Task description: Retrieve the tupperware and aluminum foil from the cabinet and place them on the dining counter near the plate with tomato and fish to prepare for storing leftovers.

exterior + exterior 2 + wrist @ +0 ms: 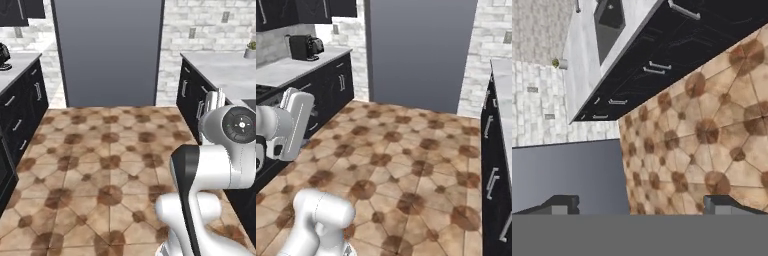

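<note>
Tupperware and foil are not yet in hand, so the two-finger gripper [640, 205] at the hand view's bottom edge stands spread and empty, tucked over the brown tiled floor [100, 165] for travel

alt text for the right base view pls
White robot arm in the foreground of a kitchen aisle with a brown patterned tile floor, facing a tall grey door. Black drawers under a marble worktop with a coffee machine line the left.

I see the white arm [220, 165] rising at lower right over a brown patterned tile floor [100, 160]. A tall grey door [107, 50] stands ahead against white brick. Black drawers [22, 107] line the left, black cabinets under a marble worktop [225, 70] the right.
</note>
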Motion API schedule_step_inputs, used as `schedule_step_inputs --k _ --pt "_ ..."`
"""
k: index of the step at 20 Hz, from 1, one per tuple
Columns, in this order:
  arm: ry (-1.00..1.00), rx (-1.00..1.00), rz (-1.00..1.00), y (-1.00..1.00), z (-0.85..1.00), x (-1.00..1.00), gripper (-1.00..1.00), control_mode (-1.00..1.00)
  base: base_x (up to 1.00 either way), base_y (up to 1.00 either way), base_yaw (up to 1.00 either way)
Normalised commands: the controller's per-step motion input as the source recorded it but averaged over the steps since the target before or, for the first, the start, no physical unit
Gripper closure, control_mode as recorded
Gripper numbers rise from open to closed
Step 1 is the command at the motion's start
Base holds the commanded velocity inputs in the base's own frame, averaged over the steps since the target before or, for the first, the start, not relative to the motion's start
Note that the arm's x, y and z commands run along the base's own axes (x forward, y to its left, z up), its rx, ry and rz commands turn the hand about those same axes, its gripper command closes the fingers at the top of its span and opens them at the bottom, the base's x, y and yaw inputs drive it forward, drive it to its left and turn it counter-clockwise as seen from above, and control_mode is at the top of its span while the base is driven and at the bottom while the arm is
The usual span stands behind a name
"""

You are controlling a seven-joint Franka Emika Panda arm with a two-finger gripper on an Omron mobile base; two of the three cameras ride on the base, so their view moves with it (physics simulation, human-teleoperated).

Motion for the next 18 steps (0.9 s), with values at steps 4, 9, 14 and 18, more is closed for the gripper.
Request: schedule_step_inputs --k 4,9,14,18 --pt "0.00 0.00 0.00 0.00 0.00 0.00 -1.00 1.00 1.00 0.07 -0.01" --pt "0.00 0.00 0.00 0.00 0.00 0.00 -1.00 1.00 1.00 0.05 0.07" --pt "0.00 0.00 0.00 0.00 0.00 0.00 -1.00 1.00 1.00 0.06 0.19" --pt "0.00 0.00 0.00 0.00 0.00 0.00 -1.00 1.00 1.00 0.00 0.24"
